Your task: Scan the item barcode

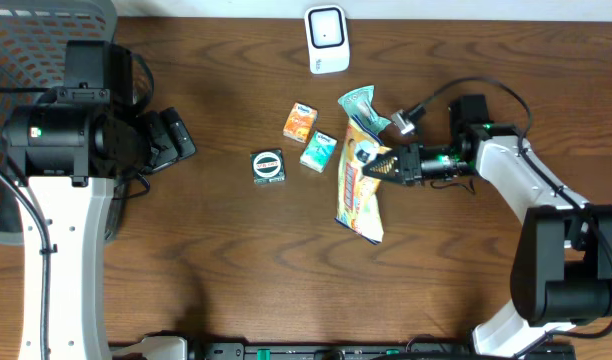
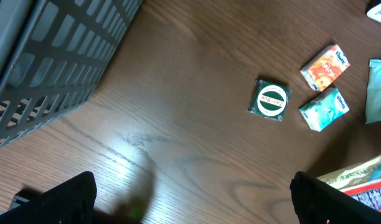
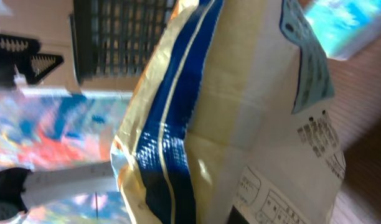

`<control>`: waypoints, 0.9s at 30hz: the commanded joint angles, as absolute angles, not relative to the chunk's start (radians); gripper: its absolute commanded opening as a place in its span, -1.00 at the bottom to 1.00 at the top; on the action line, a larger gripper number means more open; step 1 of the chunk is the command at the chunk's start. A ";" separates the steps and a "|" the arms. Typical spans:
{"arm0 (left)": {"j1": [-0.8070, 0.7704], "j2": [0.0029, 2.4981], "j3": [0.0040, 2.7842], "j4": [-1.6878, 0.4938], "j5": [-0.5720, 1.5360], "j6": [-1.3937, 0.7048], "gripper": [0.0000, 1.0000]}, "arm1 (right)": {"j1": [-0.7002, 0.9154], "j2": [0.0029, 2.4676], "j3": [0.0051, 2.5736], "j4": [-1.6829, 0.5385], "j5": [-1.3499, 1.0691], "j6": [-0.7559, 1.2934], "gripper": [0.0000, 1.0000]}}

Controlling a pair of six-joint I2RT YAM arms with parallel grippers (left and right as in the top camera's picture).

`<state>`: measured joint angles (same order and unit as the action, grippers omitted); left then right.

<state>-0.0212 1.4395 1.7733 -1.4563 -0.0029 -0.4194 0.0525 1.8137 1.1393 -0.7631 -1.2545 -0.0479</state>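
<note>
currently the snack bag (image 1: 358, 200) is clamped in the closed right gripper (image 1: 384, 166), near the white scanner (image 1: 326, 40), long axis aimed roughly toward it; the left gripper (image 1: 176, 140), farther off, is spread wide, empty.

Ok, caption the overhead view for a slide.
Right jaws pinch the yellow snack bag near the white scanner; left jaws open.

Right fingers (image 1: 386, 166) pinching yellow snack bag (image 1: 358, 200), white scanner (image 1: 327, 40) well beyond it

Bench (image 1: 236, 270): dark wood grain, slight sheen. Snack bag (image 1: 358, 205): glossy crinkled film. Basket (image 2: 53, 56): grey matt plastic lattice. Scanner (image 1: 327, 40): smooth white plastic.
</note>
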 commanded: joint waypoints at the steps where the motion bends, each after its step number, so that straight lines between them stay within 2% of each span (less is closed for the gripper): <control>1: -0.016 1.443 1.771 -1.457 -0.012 -0.424 0.95 | -0.028 1.814 1.136 -0.744 -0.973 0.073 -0.97; 2: -0.016 1.443 1.771 -1.458 -0.012 -0.424 0.96 | -0.042 1.811 1.140 -0.744 -0.886 0.102 -0.84; 3: -0.016 1.443 1.771 -1.458 -0.012 -0.424 0.95 | -0.055 1.810 1.146 -0.747 -0.811 0.125 -0.61; 7: -0.016 1.443 1.771 -1.457 -0.012 -0.424 0.96 | -0.092 1.808 1.205 -0.825 -0.638 0.142 -0.09; 10: -0.016 1.443 1.771 -1.458 -0.012 -0.424 0.95 | -0.099 1.808 1.290 -0.933 -0.532 0.142 0.23; 12: -0.016 1.443 1.771 -1.458 -0.012 -0.424 0.96 | -0.093 1.808 1.351 -1.007 -0.467 0.141 0.34; 16: -0.016 1.443 1.771 -1.458 -0.012 -0.424 0.96 | -0.060 1.808 1.453 -1.129 -0.395 0.141 0.29; 22: -0.016 1.443 1.771 -1.458 -0.012 -0.424 0.96 | 0.031 1.808 1.500 -1.126 -0.431 0.141 -0.17; 27: -0.016 1.443 1.771 -1.458 -0.012 -0.424 0.95 | 0.113 1.808 1.547 -1.091 -0.448 0.142 -0.46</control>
<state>-0.0212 1.4395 1.7733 -1.4559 -0.0032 -0.4194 0.0669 1.8233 1.4876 -1.1004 -0.4339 0.1455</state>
